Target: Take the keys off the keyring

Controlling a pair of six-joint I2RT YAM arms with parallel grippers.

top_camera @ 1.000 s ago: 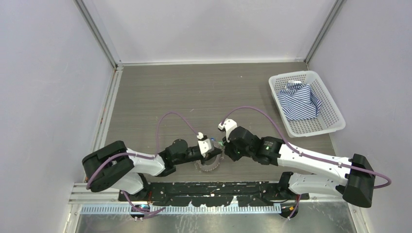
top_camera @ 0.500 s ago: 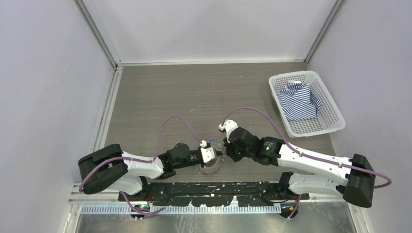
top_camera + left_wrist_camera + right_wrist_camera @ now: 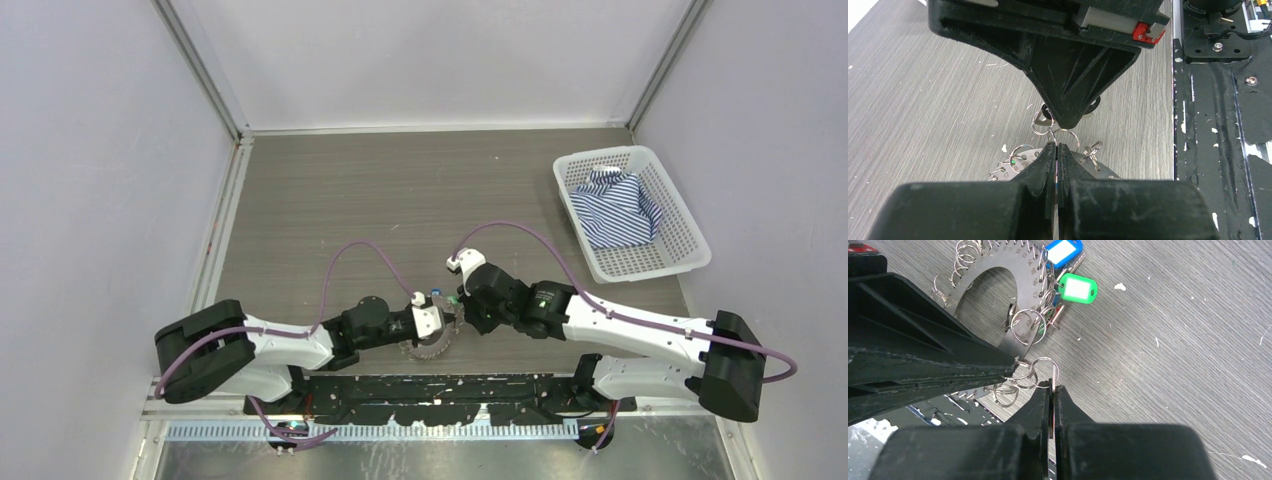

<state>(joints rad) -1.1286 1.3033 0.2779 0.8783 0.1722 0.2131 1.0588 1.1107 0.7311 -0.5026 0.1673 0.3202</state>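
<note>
The keyring [image 3: 1020, 262] is a flat grey numbered arc hung with small split rings, lying near the table's front edge [image 3: 430, 349]. Keys with blue [image 3: 1062, 251] and green [image 3: 1077, 290] tags lie bunched at its far end. My left gripper [image 3: 1056, 146] is shut on a small split ring [image 3: 1066, 136] just above the arc. My right gripper [image 3: 1052, 388] faces it tip to tip, shut on a thin metal key seen edge-on. That key's ring [image 3: 1044, 371] links to the ring pinched by the left gripper [image 3: 1009, 365].
A white basket [image 3: 690, 235] holding a striped cloth [image 3: 615, 205] stands at the back right. The black base rail [image 3: 1218, 125] runs close beside the keyring. Grey walls enclose the table on three sides.
The left arm has turned its gripper a little over the keyring. The right gripper barely moved. Both grippers stayed shut.
</note>
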